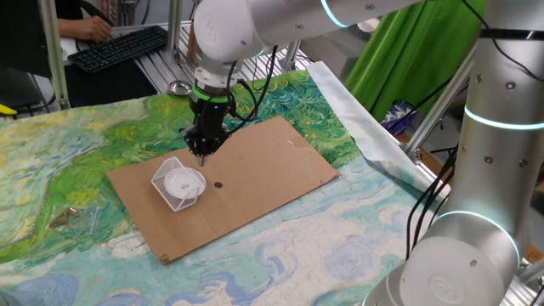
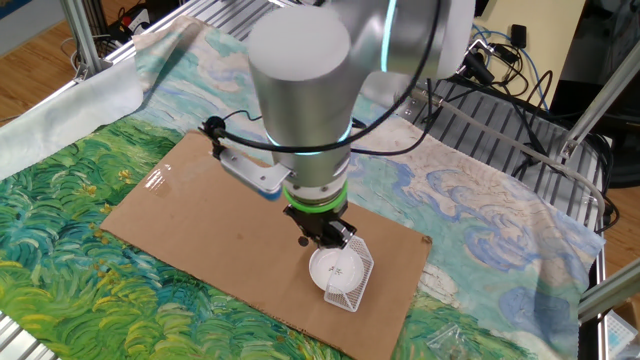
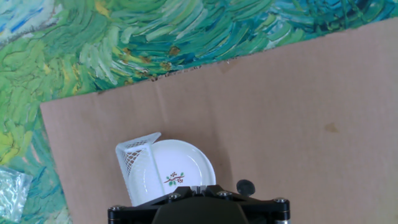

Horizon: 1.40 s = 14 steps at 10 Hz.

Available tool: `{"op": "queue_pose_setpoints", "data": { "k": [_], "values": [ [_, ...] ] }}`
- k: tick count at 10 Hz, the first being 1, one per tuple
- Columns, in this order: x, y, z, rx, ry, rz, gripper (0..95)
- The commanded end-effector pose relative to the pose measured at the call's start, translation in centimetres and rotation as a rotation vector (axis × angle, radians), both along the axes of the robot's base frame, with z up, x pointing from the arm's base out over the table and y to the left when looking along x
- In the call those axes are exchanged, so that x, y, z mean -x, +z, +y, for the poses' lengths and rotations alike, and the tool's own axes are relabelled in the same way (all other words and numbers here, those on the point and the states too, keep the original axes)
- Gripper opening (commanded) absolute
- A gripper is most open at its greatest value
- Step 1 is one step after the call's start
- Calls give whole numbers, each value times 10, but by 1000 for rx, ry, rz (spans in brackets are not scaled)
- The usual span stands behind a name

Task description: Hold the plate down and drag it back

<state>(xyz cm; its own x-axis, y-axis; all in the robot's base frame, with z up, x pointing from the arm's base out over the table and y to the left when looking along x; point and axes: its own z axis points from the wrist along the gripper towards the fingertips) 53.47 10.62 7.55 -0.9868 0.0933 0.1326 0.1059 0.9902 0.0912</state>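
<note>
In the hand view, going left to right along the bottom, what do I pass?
Crinkled clear plastic wrapper → white wire-mesh basket → small round white plate with a red sprig mark → small dark round spot on the brown cardboard sheet.

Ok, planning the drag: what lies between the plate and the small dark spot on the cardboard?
Only bare cardboard lies between plate and dark spot, as the hand view shows; the wire basket is on the plate's far side.

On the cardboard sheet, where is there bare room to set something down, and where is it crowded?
Bare: the cardboard sheet from the pincer to its far corner. Crowded: the corner where the plate sits in the wire basket, beside a small dark spot.
</note>
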Motion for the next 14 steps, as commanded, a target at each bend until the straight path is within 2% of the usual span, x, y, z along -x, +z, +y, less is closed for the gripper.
{"op": "queue_pose_setpoints", "data": {
  "k": [1,2,3,4,10,14],
  "values": [
    [0,1,0,-43,8,13,0],
    [0,1,0,-71,-11,12,0],
    [0,0,1,-84,-25,5,0],
    [0,-6,3,-82,-27,-2,0],
    [-10,-36,13,-100,-31,-4,0],
    [-11,-43,12,-136,-28,1,0]
  ]
}}
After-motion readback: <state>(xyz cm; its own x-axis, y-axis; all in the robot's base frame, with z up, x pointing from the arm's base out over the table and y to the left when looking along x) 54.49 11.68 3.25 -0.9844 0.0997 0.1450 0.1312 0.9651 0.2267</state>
